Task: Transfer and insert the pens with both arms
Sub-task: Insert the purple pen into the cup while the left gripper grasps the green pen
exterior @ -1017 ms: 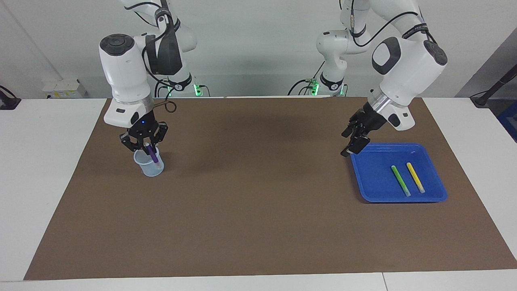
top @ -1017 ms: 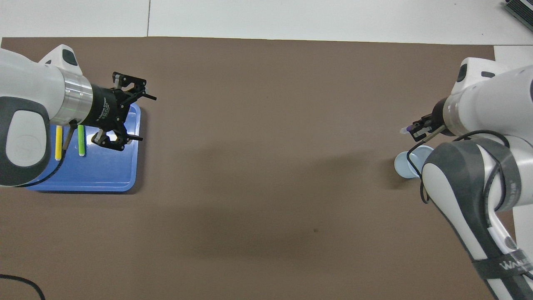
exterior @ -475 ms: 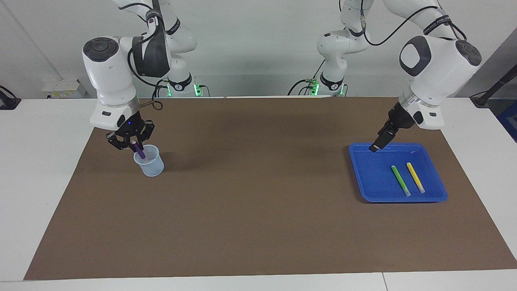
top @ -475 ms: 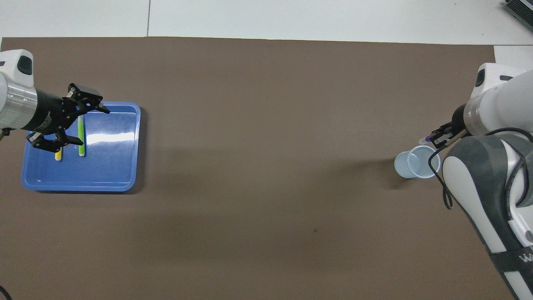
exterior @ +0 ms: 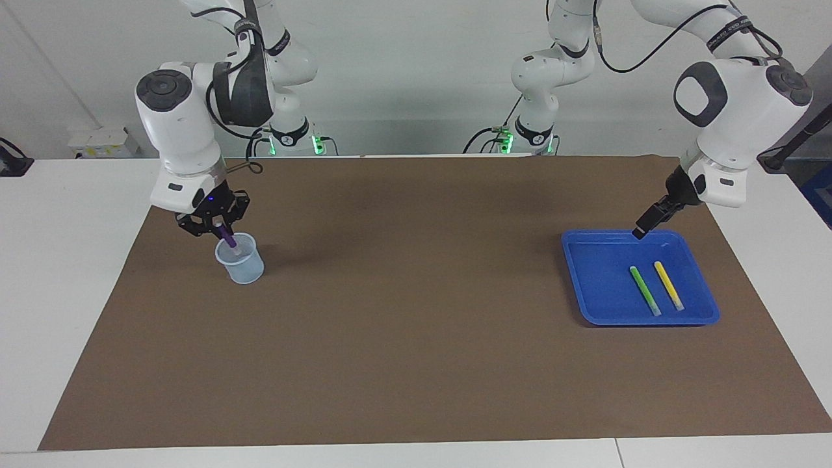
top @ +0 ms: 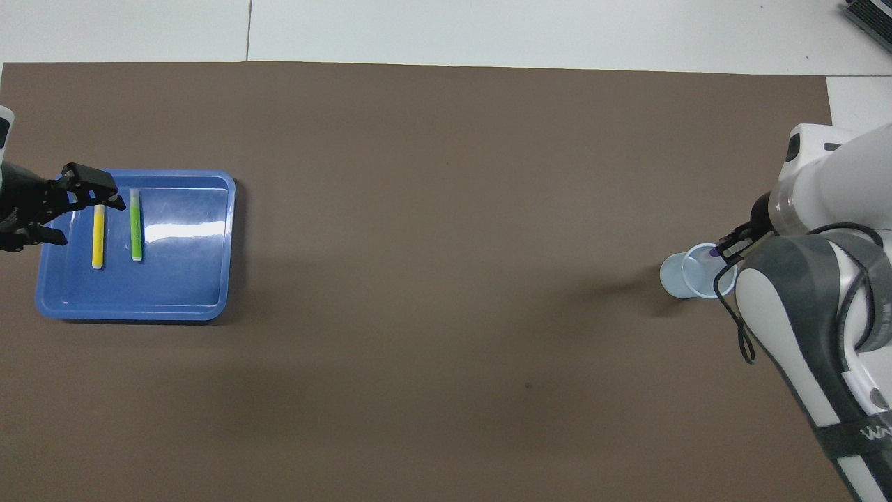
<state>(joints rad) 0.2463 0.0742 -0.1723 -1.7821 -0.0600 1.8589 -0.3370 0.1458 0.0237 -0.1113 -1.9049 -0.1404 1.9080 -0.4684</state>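
Note:
A purple pen (exterior: pixel 227 235) hangs tilted in my right gripper (exterior: pixel 218 224), which is shut on its upper part. Its lower end dips into the mouth of a pale blue cup (exterior: pixel 246 268); from above only the pen's purple tip (top: pixel 712 256) shows at the cup's rim (top: pixel 677 279). The green pen (exterior: pixel 645 290) and the yellow pen (exterior: pixel 668 285) lie side by side in a blue tray (exterior: pixel 575 260). My left gripper (exterior: pixel 643 229) hangs open over the tray; in the overhead view the left gripper (top: pixel 90 223) spreads over the yellow pen (top: pixel 98 236), beside the green pen (top: pixel 136 224).
A brown mat (exterior: pixel 416 312) covers the table between the cup and the tray (top: pixel 230 244). White table surface (exterior: pixel 65 260) borders the mat at both ends. The right arm's forearm and cable (top: pixel 801 314) hang over the mat beside the cup.
The left gripper has swung from the tray's inner side across it toward the left arm's end of the table. The right gripper has shifted slightly and brought the purple pen's end into the cup's mouth.

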